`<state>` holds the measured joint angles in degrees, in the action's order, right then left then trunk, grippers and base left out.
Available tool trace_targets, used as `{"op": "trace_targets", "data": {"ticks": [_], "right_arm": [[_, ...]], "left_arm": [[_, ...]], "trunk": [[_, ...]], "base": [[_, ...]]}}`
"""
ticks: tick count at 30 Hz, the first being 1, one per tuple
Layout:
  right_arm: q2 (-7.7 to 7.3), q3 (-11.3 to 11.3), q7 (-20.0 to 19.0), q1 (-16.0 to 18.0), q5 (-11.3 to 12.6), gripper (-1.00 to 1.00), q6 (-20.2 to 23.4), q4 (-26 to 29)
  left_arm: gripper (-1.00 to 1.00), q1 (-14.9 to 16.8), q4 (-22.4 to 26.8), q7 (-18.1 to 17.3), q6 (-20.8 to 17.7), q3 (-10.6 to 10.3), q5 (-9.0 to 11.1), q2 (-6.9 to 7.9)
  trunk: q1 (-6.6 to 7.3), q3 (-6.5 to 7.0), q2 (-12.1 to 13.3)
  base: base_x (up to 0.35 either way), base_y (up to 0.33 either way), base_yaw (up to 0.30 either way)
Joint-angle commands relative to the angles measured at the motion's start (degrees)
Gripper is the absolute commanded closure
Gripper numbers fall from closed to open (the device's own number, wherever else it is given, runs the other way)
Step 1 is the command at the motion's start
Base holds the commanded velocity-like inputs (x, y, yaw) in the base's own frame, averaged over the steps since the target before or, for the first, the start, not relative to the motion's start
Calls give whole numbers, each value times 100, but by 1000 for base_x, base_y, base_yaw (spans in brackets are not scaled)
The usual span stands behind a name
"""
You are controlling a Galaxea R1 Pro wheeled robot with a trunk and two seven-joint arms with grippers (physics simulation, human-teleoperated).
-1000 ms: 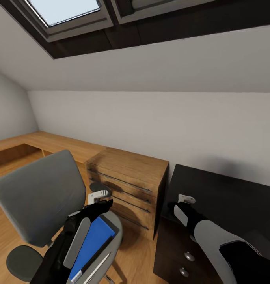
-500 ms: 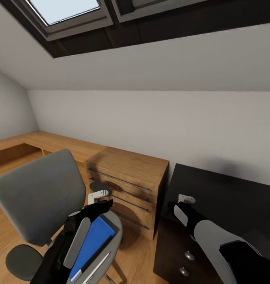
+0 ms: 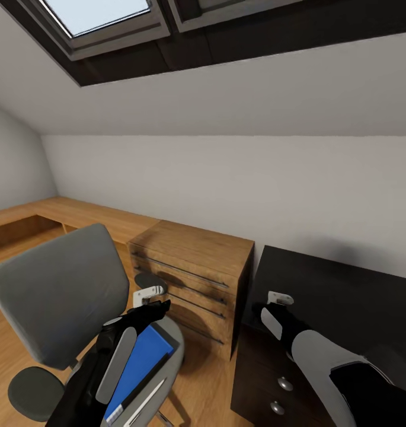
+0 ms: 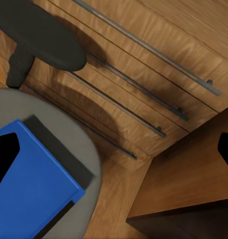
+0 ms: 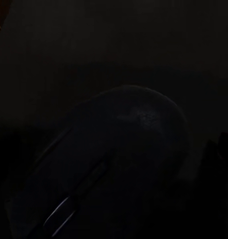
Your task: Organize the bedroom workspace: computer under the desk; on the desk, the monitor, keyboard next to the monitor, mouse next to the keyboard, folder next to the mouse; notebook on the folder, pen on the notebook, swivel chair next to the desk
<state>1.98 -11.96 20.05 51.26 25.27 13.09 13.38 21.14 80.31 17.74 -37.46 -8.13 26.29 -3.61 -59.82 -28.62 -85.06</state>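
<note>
The swivel chair stands at the left, and the blue folder lies on its grey seat with the white pen beside it. My left gripper hovers open over the seat's far edge, above the folder. At the right is the black desk. My right gripper hangs open just above its left end, over the dark mouse lying there. The computer, monitor, keyboard and notebook are out of view.
A light wooden drawer chest stands between chair and desk. The chair's black armrest is close to the chest. The desk's drawer unit is below my right arm. A sloped ceiling with a skylight is overhead.
</note>
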Motion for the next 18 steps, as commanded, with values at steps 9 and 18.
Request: {"op": "trace_targets", "data": {"ticks": [9, 18], "right_arm": [[2, -34, 44, -2, 48, 100, 60, -28], [4, -34, 43, -2, 48, 100, 53, -28]], "left_arm": [[-100, 4, 7, 50, -24, -5, 76, 5], [-100, 4, 6, 51, -25, -5, 80, 9]], "trunk": [[-1, -8, -2], [-1, -8, -2]], "base": [[0, 0, 0], [0, 0, 0]]}}
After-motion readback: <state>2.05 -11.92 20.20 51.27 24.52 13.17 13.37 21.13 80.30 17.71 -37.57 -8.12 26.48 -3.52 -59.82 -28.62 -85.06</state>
